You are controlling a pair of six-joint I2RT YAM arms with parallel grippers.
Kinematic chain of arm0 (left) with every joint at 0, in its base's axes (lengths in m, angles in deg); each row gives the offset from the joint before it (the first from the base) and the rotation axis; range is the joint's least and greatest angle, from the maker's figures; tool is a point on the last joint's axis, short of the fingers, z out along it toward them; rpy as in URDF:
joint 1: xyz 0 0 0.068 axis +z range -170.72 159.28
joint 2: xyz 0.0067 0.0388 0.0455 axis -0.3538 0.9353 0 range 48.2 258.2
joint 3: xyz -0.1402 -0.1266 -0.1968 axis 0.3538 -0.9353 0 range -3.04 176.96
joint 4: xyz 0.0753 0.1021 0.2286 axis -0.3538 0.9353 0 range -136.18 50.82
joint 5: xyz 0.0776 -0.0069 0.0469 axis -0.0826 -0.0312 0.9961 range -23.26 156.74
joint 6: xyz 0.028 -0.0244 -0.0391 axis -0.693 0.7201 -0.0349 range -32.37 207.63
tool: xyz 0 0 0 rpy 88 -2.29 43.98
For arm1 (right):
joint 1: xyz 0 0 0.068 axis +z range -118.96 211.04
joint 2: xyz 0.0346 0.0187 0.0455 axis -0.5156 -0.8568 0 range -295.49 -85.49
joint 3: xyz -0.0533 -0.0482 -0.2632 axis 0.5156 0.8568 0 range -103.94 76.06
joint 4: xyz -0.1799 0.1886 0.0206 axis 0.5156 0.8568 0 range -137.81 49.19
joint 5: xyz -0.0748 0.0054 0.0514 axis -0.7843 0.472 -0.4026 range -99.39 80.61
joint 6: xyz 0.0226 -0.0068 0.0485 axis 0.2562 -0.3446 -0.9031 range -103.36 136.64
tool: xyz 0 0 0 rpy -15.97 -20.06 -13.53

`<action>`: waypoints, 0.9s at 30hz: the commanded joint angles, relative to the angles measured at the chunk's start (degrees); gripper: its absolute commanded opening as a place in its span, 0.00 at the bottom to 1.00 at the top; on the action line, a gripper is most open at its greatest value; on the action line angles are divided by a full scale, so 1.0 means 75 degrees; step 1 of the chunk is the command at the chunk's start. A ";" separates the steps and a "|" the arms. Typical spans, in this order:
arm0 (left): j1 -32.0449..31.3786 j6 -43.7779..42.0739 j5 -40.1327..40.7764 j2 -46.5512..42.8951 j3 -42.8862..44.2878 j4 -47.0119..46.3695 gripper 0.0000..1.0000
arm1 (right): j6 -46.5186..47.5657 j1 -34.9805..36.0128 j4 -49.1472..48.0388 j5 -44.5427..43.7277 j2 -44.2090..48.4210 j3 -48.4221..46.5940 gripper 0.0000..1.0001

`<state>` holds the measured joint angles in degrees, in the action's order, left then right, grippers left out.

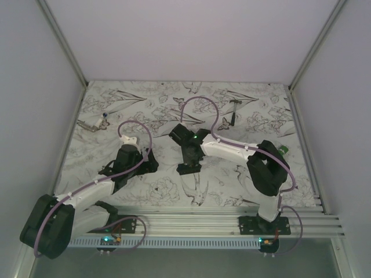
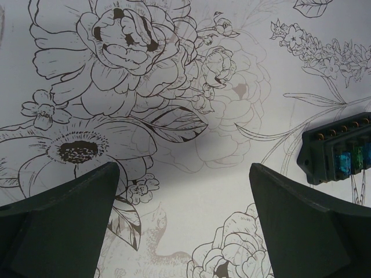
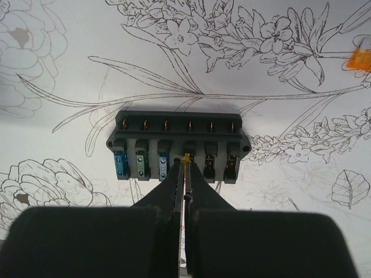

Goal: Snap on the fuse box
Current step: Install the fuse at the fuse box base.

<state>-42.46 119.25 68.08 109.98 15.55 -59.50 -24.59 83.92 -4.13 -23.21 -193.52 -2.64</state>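
The fuse box, a small black rectangular plastic block (image 3: 179, 130) with a row of six slots on its upper face, lay flat on the white table sheet printed with line-drawn flowers (image 1: 232, 179), near the middle of the work surface; from overhead it sat directly under the right arm's wrist; three slots at one end carried fuses, blue, green and blue in turn, and the remaining slots showed no coloured insert

The right gripper (image 3: 184, 168) was observed over the box with its two black fingers (image 3: 168, 191) pressed together, no gap visible between them; the tips stood at the mouth of the fourth slot; a tiny yellow piece (image 3: 185, 157) showed exactly at the tips; whether it was pinched by the fingers or seated in the slot could not be told

The left gripper (image 2: 184, 169) hung above bare sheet with its jaws spread wide and nothing between them; one end of the box appeared at the right edge of its wrist view, beyond the right-hand finger and apart from it

A small orange item (image 3: 362, 59) lay on the sheet well apart from the box; a tiny black-handled hammer (image 1: 233, 111) lay towards the far edge of the table; a small green object (image 1: 283, 150) sat partly hidden behind the right arm's elbow
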 commanded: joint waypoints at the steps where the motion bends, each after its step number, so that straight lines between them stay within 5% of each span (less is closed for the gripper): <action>1: 0.0037 -0.0060 -0.0112 0.0024 0.0146 -0.0075 1.00 | -0.0080 -0.0089 0.0651 0.0110 -0.0539 0.0742 0.00; 27: 0.0039 -0.0044 -0.0143 0.0095 0.0181 -0.0073 1.00 | 0.0159 -0.0190 0.0470 0.0627 -0.0864 0.0911 0.00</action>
<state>-42.46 119.27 67.69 110.20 15.70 -59.50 -23.82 82.48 -6.38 -20.83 -192.32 -0.12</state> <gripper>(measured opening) 0.995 0.006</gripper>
